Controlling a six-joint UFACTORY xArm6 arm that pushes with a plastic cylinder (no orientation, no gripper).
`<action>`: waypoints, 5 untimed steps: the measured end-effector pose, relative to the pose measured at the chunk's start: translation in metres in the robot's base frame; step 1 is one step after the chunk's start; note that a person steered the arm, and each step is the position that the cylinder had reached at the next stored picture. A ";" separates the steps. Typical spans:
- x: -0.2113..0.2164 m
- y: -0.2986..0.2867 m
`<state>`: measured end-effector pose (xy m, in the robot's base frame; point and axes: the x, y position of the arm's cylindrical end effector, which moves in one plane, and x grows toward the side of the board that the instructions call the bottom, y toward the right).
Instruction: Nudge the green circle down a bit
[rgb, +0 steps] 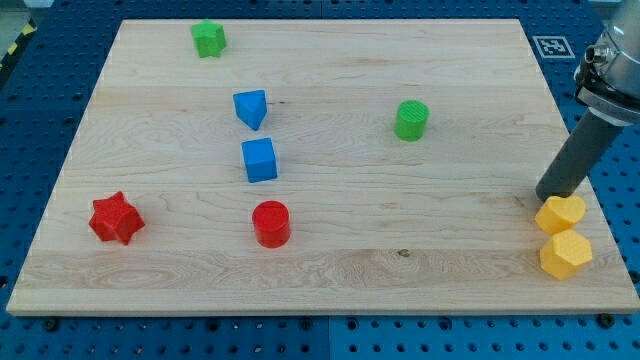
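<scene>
Underneath everything lies the wooden board (330, 250), pale and broad, resting on a blue perforated table (40, 90). Next in size is my rod (580, 155), dark and slanting down from the view's upper right; it has no jaws to open or close, only my tip (545, 198), which sits at the board's right edge, just above and touching or nearly touching the upper yellow block (560, 214). A second yellow block (566, 254) sits right below the first.

The green circle (411, 120) stands right of centre in the upper half, well apart from my tip, to its left. A red star (116, 218) and red cylinder (271, 223) sit lower left. A blue cube (259, 160) lies just below a blue wedge (251, 108). A green block (209, 39) of unclear shape sits at the top left.
</scene>
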<state>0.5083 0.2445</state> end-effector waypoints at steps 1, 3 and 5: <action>0.003 0.000; -0.025 -0.025; -0.143 -0.063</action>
<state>0.3652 0.1816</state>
